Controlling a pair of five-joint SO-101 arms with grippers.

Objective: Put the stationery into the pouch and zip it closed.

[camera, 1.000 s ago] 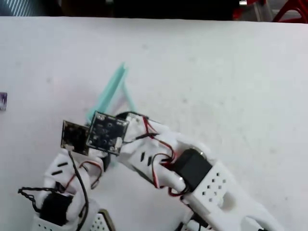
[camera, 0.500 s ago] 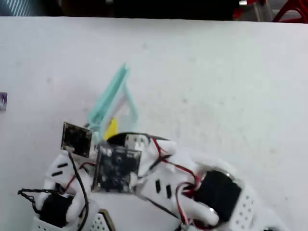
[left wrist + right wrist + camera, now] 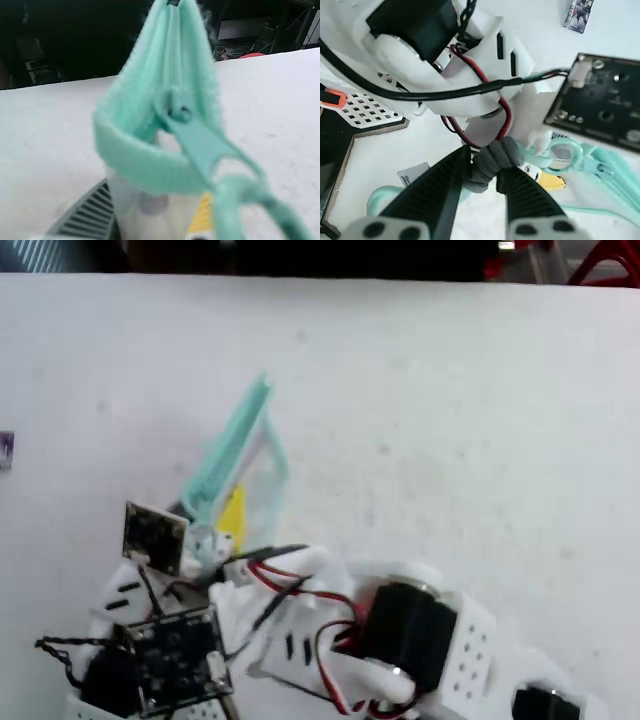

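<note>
The mint-green pouch (image 3: 238, 445) with clear sides stands on edge in the middle of the table, its mouth partly unzipped. Up close, its zip slider (image 3: 176, 109) and long mint pull (image 3: 205, 147) hang over the open end. A yellow item (image 3: 232, 510) lies inside the pouch (image 3: 202, 216). My left gripper (image 3: 203, 537) is shut on the pouch's near end; one black finger (image 3: 80, 225) shows beside the clear wall. My right gripper (image 3: 485, 167) sits low beside the left arm, with a grey ribbed piece (image 3: 495, 159) at its tip. Whether that piece is held is unclear.
A small purple card (image 3: 5, 450) lies at the table's left edge (image 3: 580, 12). The left arm's camera board (image 3: 153, 533) and wires crowd the right gripper. A mint loop (image 3: 380, 200) lies on the table nearby. Open white table stretches to the right and back.
My right arm has drawn back from the pouch toward the table's front edge. The yellow item, hidden a second ago, now shows inside the pouch. The left arm has barely moved.
</note>
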